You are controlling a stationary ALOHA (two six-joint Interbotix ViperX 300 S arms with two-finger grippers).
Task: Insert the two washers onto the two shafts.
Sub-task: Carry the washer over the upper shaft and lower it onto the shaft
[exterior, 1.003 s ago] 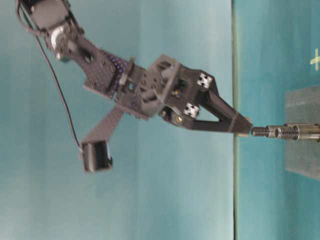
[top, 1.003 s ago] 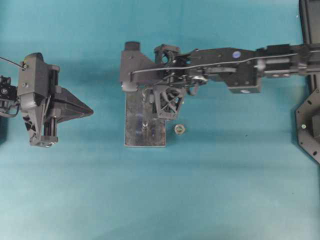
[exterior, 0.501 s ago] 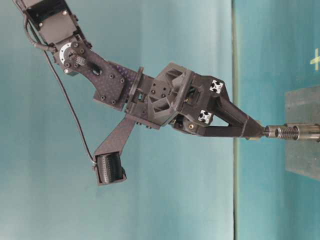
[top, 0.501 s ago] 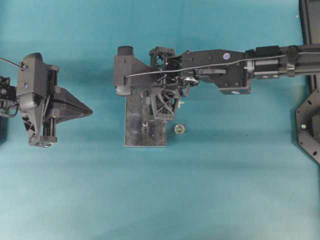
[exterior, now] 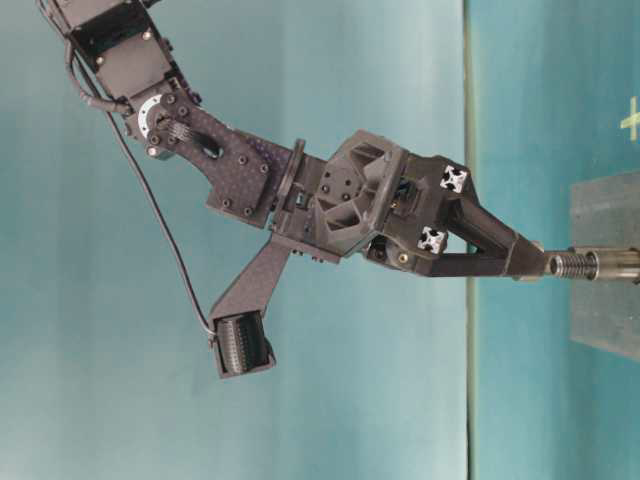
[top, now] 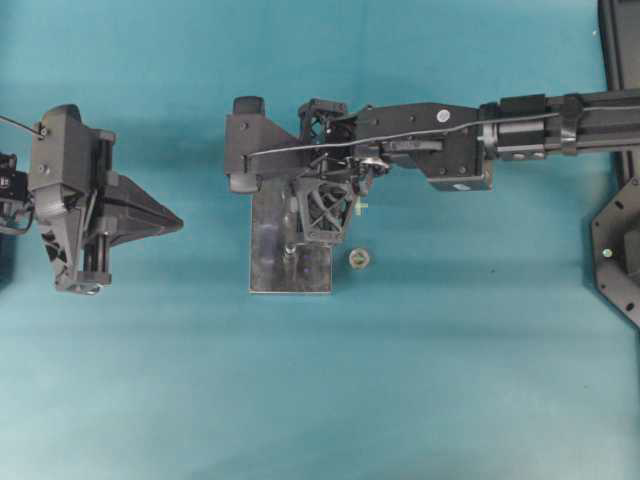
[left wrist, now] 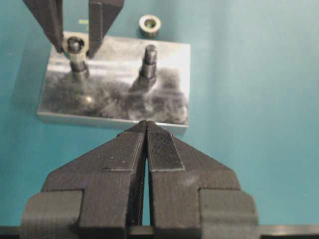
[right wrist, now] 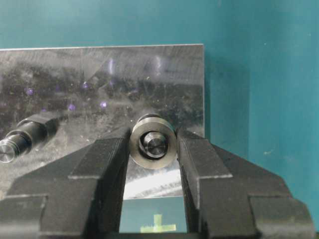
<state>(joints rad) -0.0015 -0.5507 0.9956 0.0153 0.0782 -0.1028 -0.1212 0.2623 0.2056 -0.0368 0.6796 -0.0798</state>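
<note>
My right gripper (right wrist: 152, 145) is shut on the steel washer (right wrist: 135, 148), one finger on each side. The washer sits over the tip of the upright shaft (right wrist: 156, 148), which shows through its hole. The shaft stands on the metal plate (right wrist: 99, 74). In the left wrist view the washer (left wrist: 75, 44) rings the shaft top between the right fingers (left wrist: 52, 20). In the table-level view the right gripper (exterior: 535, 262) meets the shaft (exterior: 592, 264). In the overhead view it (top: 310, 215) hangs over the plate (top: 270, 270). My left gripper (top: 175, 222) is shut and empty, far to the left.
A second shaft (left wrist: 149, 57) stands on the same plate, bare, and also shows in the right wrist view (right wrist: 22, 135). A small nut-like ring (top: 359, 258) lies on the table just right of the plate. A yellow cross mark (right wrist: 158, 226) is on the table.
My right gripper has moved down along the shaft axis with the washer. Its tips were short of the shaft end and now overlap it. The left arm has barely moved.
</note>
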